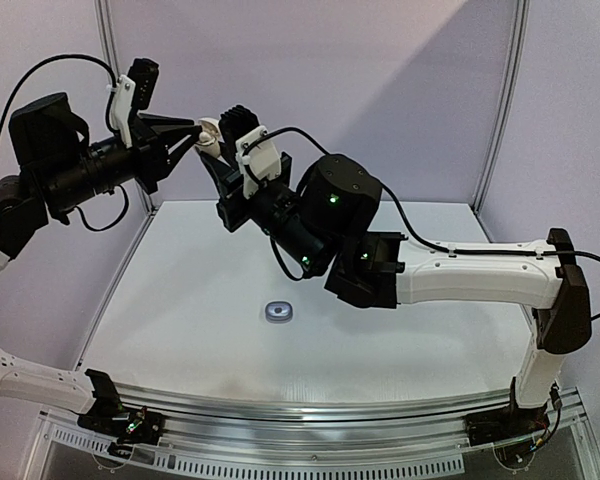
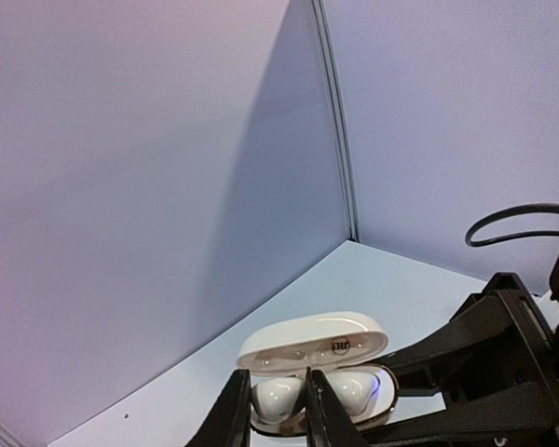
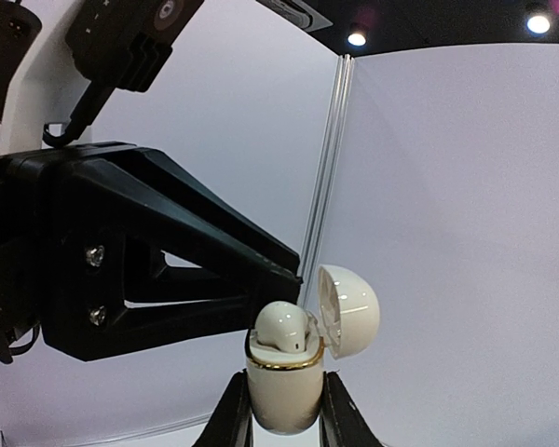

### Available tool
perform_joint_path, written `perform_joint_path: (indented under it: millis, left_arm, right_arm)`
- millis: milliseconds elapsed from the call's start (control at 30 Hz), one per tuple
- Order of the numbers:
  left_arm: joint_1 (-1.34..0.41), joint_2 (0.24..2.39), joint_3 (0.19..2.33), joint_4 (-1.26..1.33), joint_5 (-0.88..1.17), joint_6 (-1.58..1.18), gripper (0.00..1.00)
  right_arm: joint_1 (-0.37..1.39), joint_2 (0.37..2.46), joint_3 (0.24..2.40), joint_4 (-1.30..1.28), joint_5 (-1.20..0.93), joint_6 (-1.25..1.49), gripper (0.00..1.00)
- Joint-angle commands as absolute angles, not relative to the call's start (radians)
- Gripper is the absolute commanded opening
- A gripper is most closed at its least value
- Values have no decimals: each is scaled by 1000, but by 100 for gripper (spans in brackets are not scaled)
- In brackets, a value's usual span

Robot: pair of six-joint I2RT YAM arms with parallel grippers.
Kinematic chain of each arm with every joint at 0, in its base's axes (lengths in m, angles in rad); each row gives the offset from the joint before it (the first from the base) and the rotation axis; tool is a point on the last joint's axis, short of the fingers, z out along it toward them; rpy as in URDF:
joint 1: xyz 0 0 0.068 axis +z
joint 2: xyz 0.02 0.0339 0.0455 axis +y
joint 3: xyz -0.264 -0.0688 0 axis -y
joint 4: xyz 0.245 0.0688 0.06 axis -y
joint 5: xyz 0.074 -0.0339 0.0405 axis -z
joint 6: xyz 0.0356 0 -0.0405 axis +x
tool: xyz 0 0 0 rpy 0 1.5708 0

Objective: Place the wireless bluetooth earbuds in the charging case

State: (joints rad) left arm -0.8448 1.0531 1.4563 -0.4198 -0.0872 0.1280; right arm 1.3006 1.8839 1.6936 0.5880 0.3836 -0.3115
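Both arms are raised high over the table. My right gripper (image 3: pixel 284 384) is shut on the body of a white charging case (image 3: pixel 281 400) with a gold rim and holds it upright, its lid (image 3: pixel 347 312) hinged open. A white earbud (image 3: pixel 281 328) sits in the case. In the left wrist view, my left gripper (image 2: pixel 273 380) has its fingers (image 2: pixel 231 414) closed either side of one white earbud (image 2: pixel 278 399) in the case; a second white earbud (image 2: pixel 359 393) sits beside it. In the top view the case (image 1: pixel 210 131) is between both grippers. The dark grey earbuds are not visible.
A small grey case (image 1: pixel 278 312) lies on the white table (image 1: pixel 180 300) near its middle, far below both grippers. Pale walls stand behind, with a corner post (image 2: pixel 340 140). The right gripper's black fingers (image 2: pixel 484 372) fill the lower right of the left wrist view.
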Motion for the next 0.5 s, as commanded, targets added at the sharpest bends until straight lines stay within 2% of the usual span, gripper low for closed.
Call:
perform_joint_path:
  millis: [0,200,467]
  left_arm:
    - [-867,1067,1466,-486,-66,126,24]
    - [-867,1064,1476,-486,-57,143,32]
    - [-867,1062,1491,-483,-54,162,32]
  right_arm:
    - [1313,1883,1701,660,351,-287,0]
    - [1311,1878,1692,646,363,-265,0]
    - [1302,1873,1684,623,365,-224,0]
